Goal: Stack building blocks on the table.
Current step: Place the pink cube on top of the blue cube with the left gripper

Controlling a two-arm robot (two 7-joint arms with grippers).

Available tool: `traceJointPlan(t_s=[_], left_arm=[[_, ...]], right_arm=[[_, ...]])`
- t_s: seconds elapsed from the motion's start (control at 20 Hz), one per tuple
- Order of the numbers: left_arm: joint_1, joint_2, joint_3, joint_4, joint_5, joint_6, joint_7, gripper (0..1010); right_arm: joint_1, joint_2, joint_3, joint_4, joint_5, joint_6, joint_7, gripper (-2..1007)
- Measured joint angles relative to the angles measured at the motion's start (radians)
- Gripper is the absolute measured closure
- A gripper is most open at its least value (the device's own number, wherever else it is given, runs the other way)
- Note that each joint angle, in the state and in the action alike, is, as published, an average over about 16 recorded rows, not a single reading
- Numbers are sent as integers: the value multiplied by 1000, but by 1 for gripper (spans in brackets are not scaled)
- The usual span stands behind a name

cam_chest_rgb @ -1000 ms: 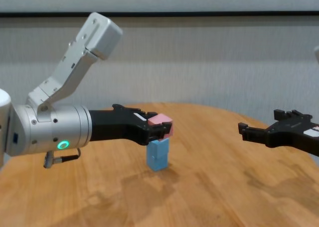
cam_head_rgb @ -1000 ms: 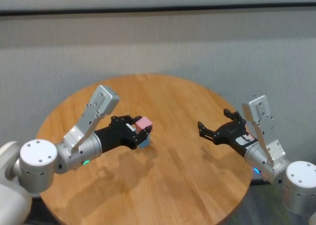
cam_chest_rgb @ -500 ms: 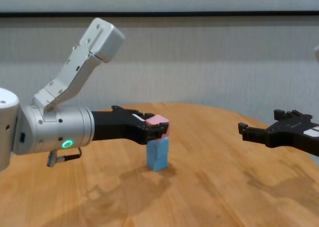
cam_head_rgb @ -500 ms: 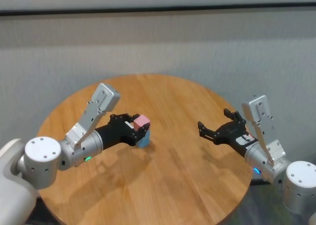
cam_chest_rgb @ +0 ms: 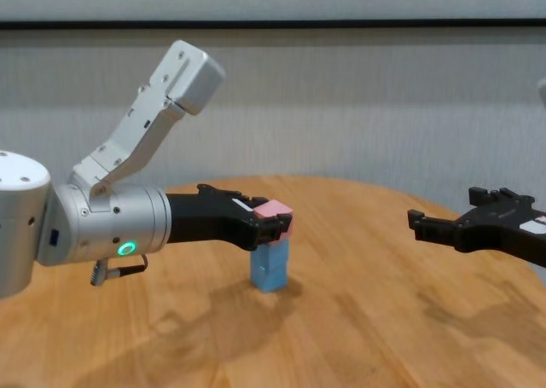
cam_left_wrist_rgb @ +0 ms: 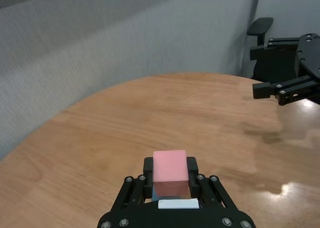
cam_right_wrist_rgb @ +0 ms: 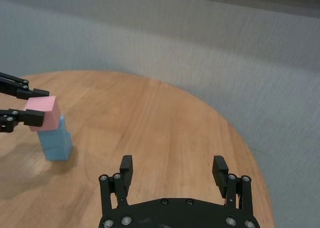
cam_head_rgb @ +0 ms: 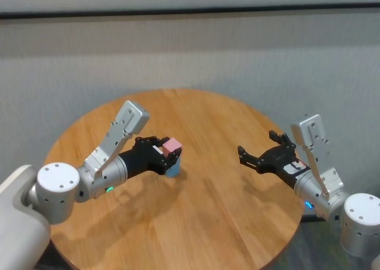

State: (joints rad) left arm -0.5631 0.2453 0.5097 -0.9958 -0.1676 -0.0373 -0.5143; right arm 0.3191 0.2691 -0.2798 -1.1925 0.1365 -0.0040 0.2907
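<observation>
Chest view: left gripper (cam_chest_rgb: 271, 222) reaches in from the robot's left, pinching the pink block (cam_chest_rgb: 274, 211) between its fingers. Pink block sits on top of two stacked light blue blocks (cam_chest_rgb: 271, 265), standing left of centre on the round wooden worktop (cam_chest_rgb: 375, 311). Whether it fully rests on the upper blue one, can't tell. Left wrist view: pink block (cam_left_wrist_rgb: 170, 165) clamped on both sides, blue just visible underneath. Right gripper (cam_chest_rgb: 444, 226) hovers above the worktop's right side, well apart from the stack, jaws spread, holding nothing. Right wrist view confirms: fingers (cam_right_wrist_rgb: 126, 166) wide apart. Grey wall (cam_chest_rgb: 358, 107) behind.
</observation>
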Motion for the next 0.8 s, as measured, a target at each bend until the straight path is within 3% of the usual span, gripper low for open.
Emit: traceJointPlan(t_s=[0.55, 0.8], left_arm=[[-16, -16, -4, 40, 20, -21, 5, 596], [-18, -18, -9, 44, 23, -25, 4, 544]], right_arm=[[0, 0, 0, 0, 0, 0, 0, 4], [0, 0, 0, 0, 0, 0, 0, 4]])
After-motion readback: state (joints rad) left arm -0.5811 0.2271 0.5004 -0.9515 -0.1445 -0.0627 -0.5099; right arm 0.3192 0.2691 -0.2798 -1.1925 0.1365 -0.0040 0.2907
